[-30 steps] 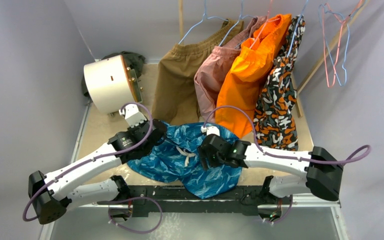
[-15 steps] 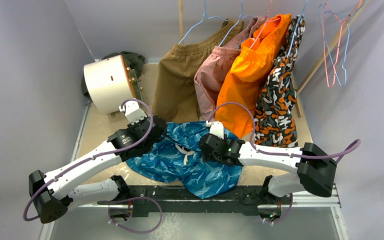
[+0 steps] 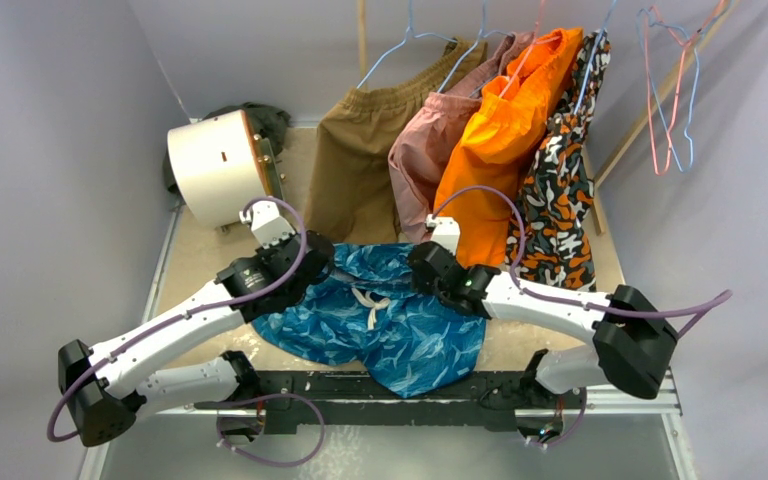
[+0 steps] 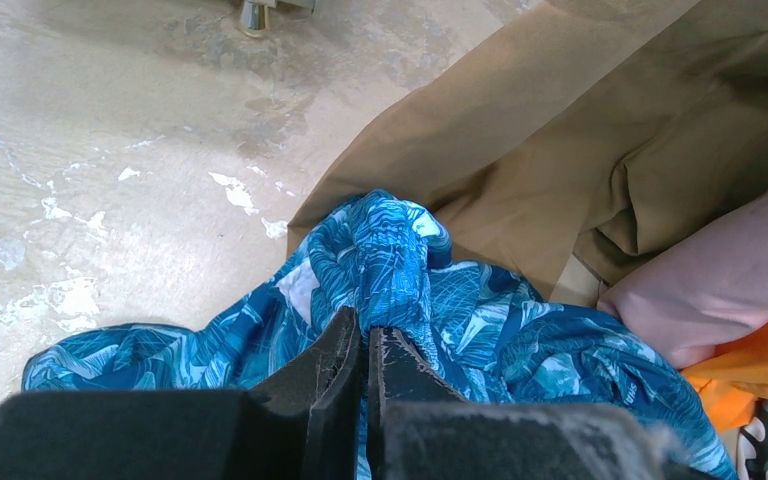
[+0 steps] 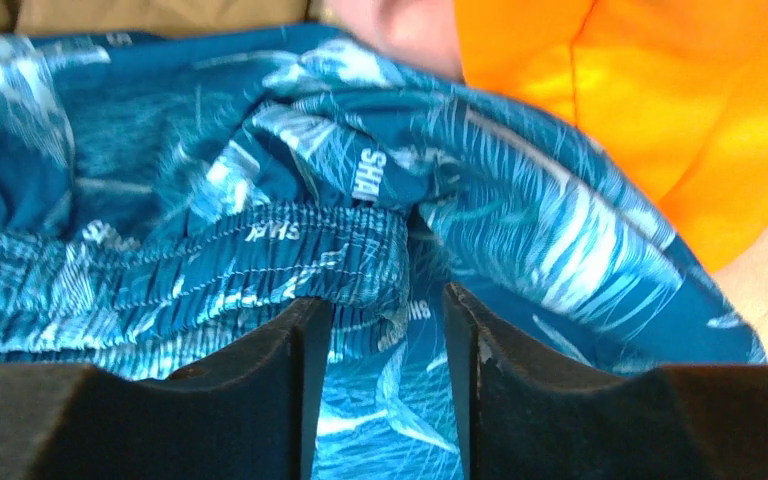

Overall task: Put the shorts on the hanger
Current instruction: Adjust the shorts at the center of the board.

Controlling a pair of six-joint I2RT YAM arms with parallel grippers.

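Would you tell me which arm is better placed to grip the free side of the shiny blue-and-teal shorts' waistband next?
Right. The right gripper has open jaws straddling the elastic waistband of the shiny blue-and-teal patterned shorts; the left gripper is shut on another fold of them.

We are looking at the shorts lying on the surface just beyond our arm bases, with a row of hung garments hanging behind them, a drum sitting rear left, and the hanger hanging far right.
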